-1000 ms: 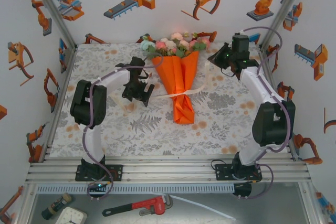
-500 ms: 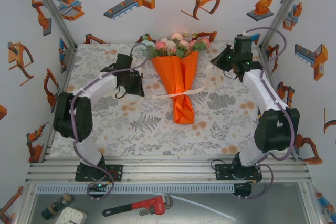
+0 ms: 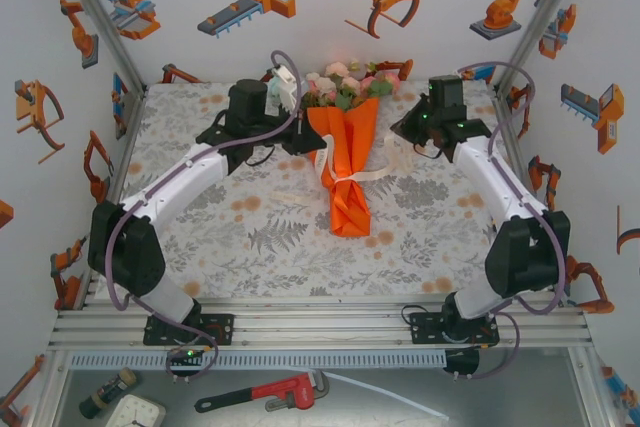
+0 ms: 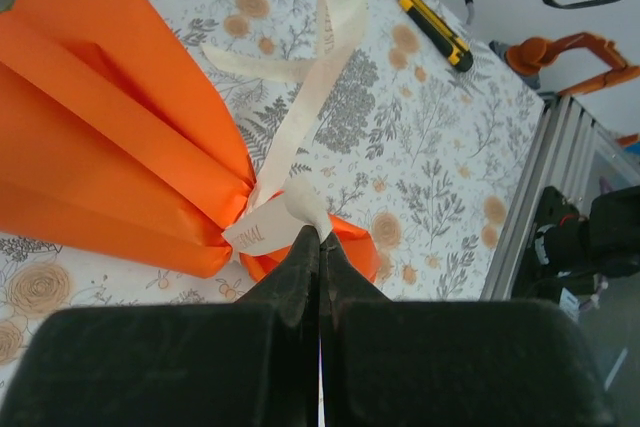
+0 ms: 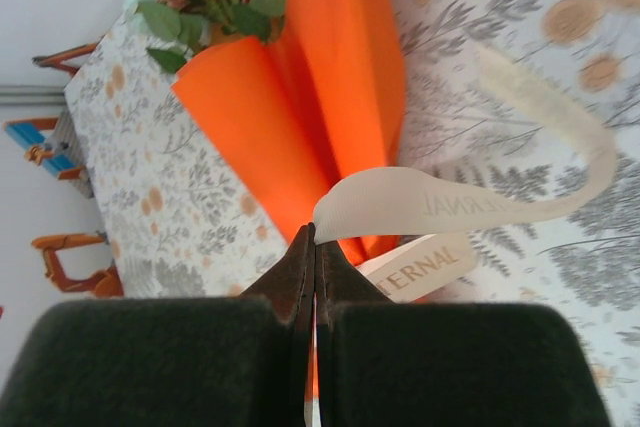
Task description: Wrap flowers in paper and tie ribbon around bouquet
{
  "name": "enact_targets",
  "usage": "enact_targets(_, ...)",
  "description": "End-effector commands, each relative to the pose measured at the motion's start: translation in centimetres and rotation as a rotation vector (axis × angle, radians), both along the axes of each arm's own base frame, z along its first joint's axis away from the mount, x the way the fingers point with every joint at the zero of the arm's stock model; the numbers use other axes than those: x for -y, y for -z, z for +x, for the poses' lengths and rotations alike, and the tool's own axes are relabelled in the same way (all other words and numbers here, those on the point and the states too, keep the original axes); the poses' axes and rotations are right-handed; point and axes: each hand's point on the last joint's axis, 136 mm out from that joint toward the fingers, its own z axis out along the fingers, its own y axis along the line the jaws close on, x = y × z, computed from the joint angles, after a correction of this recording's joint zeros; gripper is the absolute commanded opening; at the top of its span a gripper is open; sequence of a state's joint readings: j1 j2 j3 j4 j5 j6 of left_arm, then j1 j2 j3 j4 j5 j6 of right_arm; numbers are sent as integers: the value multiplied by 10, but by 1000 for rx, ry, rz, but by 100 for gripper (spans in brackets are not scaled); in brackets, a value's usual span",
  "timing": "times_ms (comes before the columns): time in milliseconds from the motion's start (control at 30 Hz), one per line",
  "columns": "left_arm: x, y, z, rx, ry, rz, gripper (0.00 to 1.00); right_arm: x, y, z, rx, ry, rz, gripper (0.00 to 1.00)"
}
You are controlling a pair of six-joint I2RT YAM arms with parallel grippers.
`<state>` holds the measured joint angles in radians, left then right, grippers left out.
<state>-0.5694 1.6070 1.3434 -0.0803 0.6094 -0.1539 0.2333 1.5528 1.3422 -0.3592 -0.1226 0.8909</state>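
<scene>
Left gripper (image 4: pixel 318 239): jaws pressed together, tips pinching the short curled end of the ribbon (image 4: pixel 325 57), held up well above the tie. Tips are high above the upper part of the bouquet (image 3: pixel 348 162), on its left flank.

Right gripper (image 5: pixel 312 237): jaws also pressed together, pinching the other ribbon end. That strand arcs off to the side, slack, and drops onto the cloth. Printed lettering shows on the ribbon near the tips.

Bouquet lies flat mid-counter (image 3: pixel 250 237), with the flowers (image 3: pixel 345 87) toward the far wall and the tail pointing at the arm bases. The paper (image 4: pixel 100 147) is gathered in pleats under the ribbon band.

The orange cone lies between the two grippers, which come in from opposite sides at the upper half. From the left wrist, a long ribbon strand runs up from the tie toward the right gripper.

Yellow utility knife (image 4: pixel 436 31) lies on the cloth on the right side, well apart from the bouquet. Red pipe wrench (image 3: pixel 270 394) lies below the counter's near edge.
</scene>
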Motion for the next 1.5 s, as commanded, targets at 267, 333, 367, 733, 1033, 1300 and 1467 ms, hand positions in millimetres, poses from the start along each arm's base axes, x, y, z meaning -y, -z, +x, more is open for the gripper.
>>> enact_targets(267,-5,10,-8,51,31,68,0,-122,-17,4,-27,-29,195,5)
enact_targets(333,-5,8,-9,59,30,63,0,-144,-12,-1,-47,-18,203,10)
enact_targets(367,-6,9,-10,60,31,62,0,-157,-11,-2,-47,-28,202,15)
enact_targets(733,-1,1,-4,61,15,7,0,-112,-59,-1,149,-171,9,53)
enact_targets(1033,17,-14,-8,21,89,-130,0,-102,-23,-6,202,-468,94,57)
enact_targets(1300,10,-1,-10,9,66,-72,0,-111,-49,13,258,-483,122,66)
enact_targets(1467,10,8,-8,0,65,-32,0,-16,7,17,121,-232,-93,62)
